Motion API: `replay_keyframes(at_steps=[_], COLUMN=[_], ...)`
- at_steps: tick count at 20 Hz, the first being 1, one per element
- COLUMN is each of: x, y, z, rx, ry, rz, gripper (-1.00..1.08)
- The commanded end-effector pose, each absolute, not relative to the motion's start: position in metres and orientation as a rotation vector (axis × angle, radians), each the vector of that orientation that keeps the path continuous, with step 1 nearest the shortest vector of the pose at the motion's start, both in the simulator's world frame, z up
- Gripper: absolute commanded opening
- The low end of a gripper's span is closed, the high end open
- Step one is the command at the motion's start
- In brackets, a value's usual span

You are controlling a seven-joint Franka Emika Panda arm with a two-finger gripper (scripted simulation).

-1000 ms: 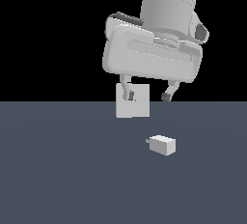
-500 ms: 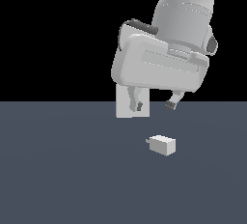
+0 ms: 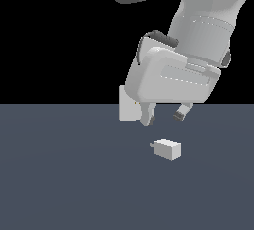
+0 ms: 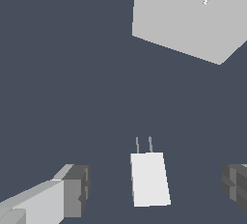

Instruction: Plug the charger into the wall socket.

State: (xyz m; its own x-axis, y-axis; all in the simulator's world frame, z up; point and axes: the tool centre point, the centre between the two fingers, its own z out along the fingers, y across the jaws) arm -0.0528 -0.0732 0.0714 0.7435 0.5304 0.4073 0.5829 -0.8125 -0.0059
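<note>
Dark blue-grey counter [image 3: 59,184] filling the lower half of the exterior view, black void above it. Large white arm [image 3: 198,6] coming down from the top of the exterior view, tilted, ending in a broad pale housing. End effector [image 3: 162,117] hanging just above the counter, released: two dark-tipped fingers [image 3: 147,119] spread wide apart with nothing between them but air. Same spread seen in the wrist view, with one finger [image 4: 72,191] at one edge of the frame and the other at the opposite edge, end effector [image 4: 154,189] centred over the charger below.

Wall socket [image 3: 127,110] standing upright on the counter, a flat white plate, partly hidden behind the end effector housing in the exterior view, on the exterior view's left of the fingers. In the wrist view, wall socket [image 4: 188,18] showing a wide pale face with two small yellowish slots side by side.

Charger [image 3: 167,148] lying on the counter, a small white block, nearer the camera than the socket and slightly toward the exterior view's right, well apart from the plate. Short prong end facing the exterior view's left. In the wrist view, charger [image 4: 150,178] resting between the open fingers, untouched by either, two thin prongs pointing roughly toward the socket.
</note>
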Motion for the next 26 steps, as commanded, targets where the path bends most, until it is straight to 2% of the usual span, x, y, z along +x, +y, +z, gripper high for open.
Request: replay_keyframes(at_steps=[1, 15, 26], x=[-0.053, -0.054, -0.054], y=[-0.075, -0.077, -0.077], z=[0.068, 0.058, 0.018], rx=[-2.793, -2.773, -2.772], ry=[-0.926, -0.957, -0.961], rz=[-0.609, -0.622, -0.62], gripper=[1.0, 1.0, 1.0])
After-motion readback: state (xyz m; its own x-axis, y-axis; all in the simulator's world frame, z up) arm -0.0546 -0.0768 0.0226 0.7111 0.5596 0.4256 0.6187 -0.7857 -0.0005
